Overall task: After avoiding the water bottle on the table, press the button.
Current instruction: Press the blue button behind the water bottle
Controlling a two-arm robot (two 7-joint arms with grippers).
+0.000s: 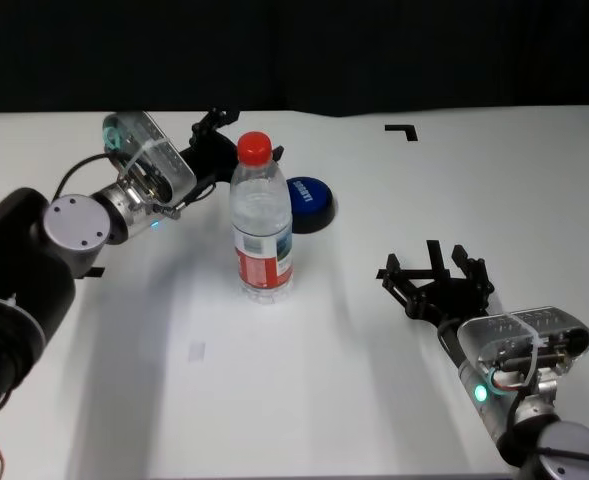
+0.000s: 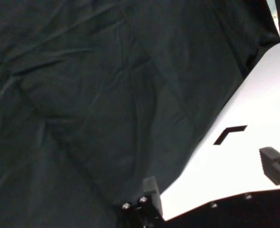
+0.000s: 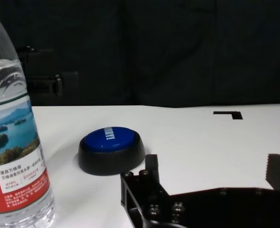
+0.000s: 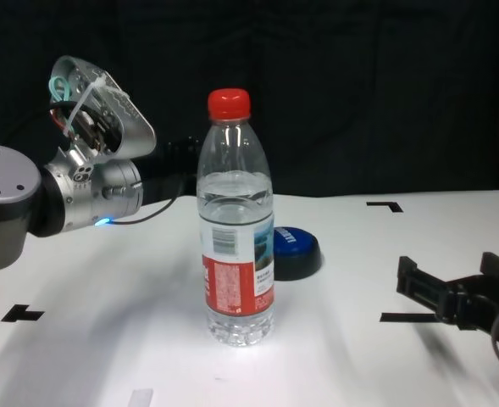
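Button [image 1: 307, 203], centre frame and just behind the upright water bottle [image 1: 262, 222], looks unpressed: left gripper [image 1: 217, 140] hangs upper left, jaws apart, beside the cap, while right gripper [image 1: 437, 275] idles open lower right.

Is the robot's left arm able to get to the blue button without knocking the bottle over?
Probably yes. The left claw is raised behind the bottle, already past it on the far side. The button sits just beyond the bottle with bare table around it.
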